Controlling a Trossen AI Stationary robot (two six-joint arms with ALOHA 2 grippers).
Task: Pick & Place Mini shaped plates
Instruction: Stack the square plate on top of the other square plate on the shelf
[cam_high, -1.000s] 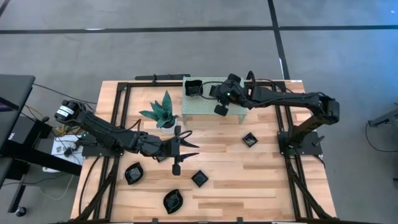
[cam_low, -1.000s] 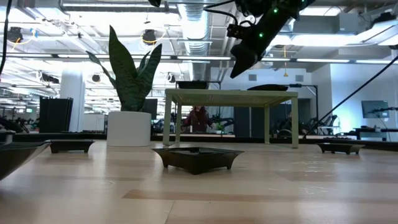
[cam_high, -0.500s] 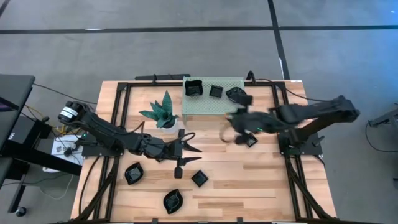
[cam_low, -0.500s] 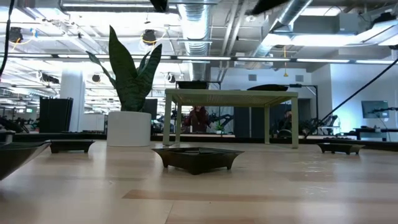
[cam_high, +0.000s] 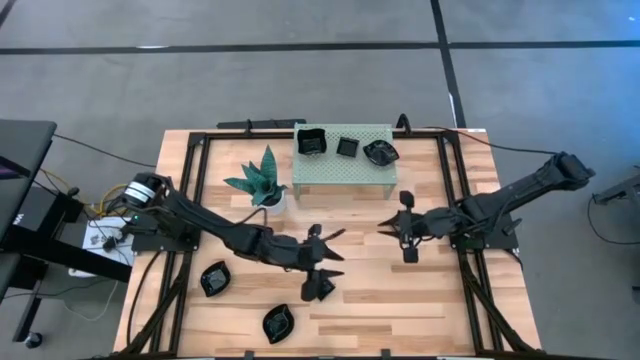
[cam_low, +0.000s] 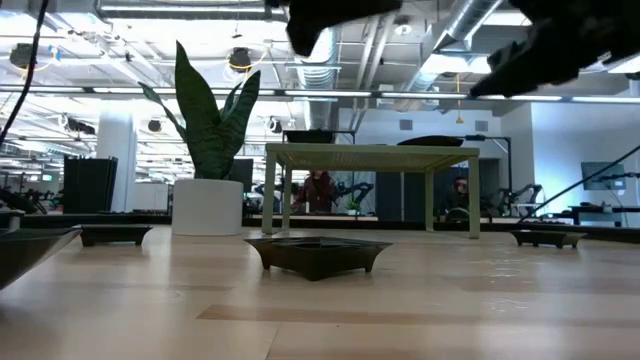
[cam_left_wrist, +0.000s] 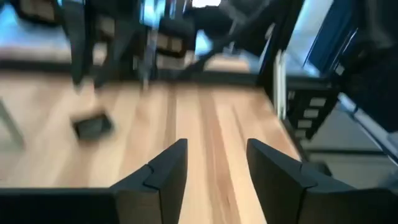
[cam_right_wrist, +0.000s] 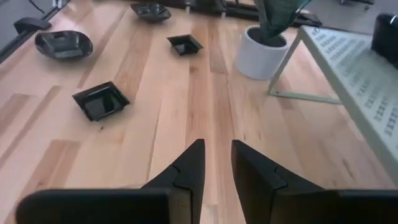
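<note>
Three black mini plates (cam_high: 347, 147) rest on top of the green shelf (cam_high: 345, 170). More lie on the wooden table: a leaf-shaped one (cam_high: 214, 278), a rounded one (cam_high: 278, 322), and a square one (cam_right_wrist: 101, 101) that my left gripper mostly covers from above. My left gripper (cam_high: 333, 258) hangs open over the middle front, touching nothing; its wrist view shows a further small square plate (cam_left_wrist: 93, 126) on the wood ahead. My right gripper (cam_high: 388, 225) hovers right of centre, in front of the shelf, its fingers (cam_right_wrist: 189, 165) a narrow gap apart with only wood between them.
A green-leaved plant in a white pot (cam_high: 264, 183) stands left of the shelf. Black frame rails (cam_high: 195, 200) run along the table's sides. Bare wood (cam_high: 400, 300) lies at the front right. In the low view, people and equipment show in the room behind the shelf legs (cam_low: 430, 200).
My right gripper has pulled back from above the shelf toward the table's near right and come lower, uncovering two plates on the shelf's top. My left gripper has moved toward the table's right and near edge, sinking over the square plate.
</note>
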